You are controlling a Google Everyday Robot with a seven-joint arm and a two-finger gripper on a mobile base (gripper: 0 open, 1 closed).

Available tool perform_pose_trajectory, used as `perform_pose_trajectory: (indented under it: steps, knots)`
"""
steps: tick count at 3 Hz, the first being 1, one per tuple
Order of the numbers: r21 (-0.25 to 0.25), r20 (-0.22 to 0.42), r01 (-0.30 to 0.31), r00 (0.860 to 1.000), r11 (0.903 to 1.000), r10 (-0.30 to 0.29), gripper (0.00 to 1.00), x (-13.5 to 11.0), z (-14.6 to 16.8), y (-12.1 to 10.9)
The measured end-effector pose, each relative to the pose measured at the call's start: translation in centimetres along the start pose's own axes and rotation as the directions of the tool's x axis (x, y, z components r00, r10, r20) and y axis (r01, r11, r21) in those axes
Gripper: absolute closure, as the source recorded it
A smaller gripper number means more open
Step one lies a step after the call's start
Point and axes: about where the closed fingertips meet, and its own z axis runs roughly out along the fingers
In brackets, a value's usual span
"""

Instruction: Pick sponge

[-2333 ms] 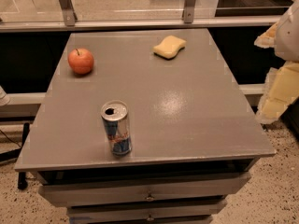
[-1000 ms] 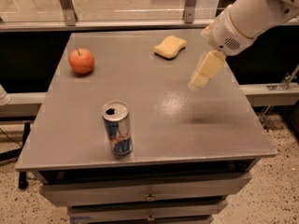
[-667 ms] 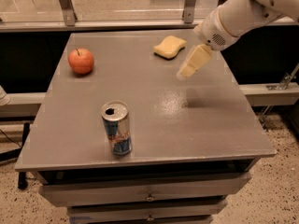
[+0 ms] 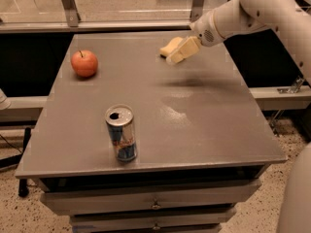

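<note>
Sitting at the back left of the grey table (image 4: pixel 209 130) is a red apple (image 4: pixel 84 63). Near the front edge stands a blue and silver can (image 4: pixel 121 132) with its top open. It has some red on its side, but I cannot read any words on it. At the back of the table, to the right of the middle, lies the pale yellow sponge (image 4: pixel 166 47). The gripper (image 4: pixel 181 52) is just beside it, covering its right side, and I cannot tell if they touch. The gripper hangs above the table. It is open. The white arm (image 4: pixel 243 13) comes in from the top right.
</note>
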Motion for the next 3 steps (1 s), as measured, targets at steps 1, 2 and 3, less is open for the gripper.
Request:
perform_pose_trajectory:
  steps: [1, 2, 3]
  knots:
    - [0.049, 0.048, -0.026, 0.999, 0.9985, 0.023, 0.00, -0.5, 2.3, -3.1]
    - [0.104, 0.039, -0.013, 0.999, 0.9945, 0.010, 0.00, -0.1, 3.3, -5.5]
    - [0.135, 0.004, 0.000, 1.000, 0.9908, -0.001, 0.00, 1.0, 4.1, -6.5]
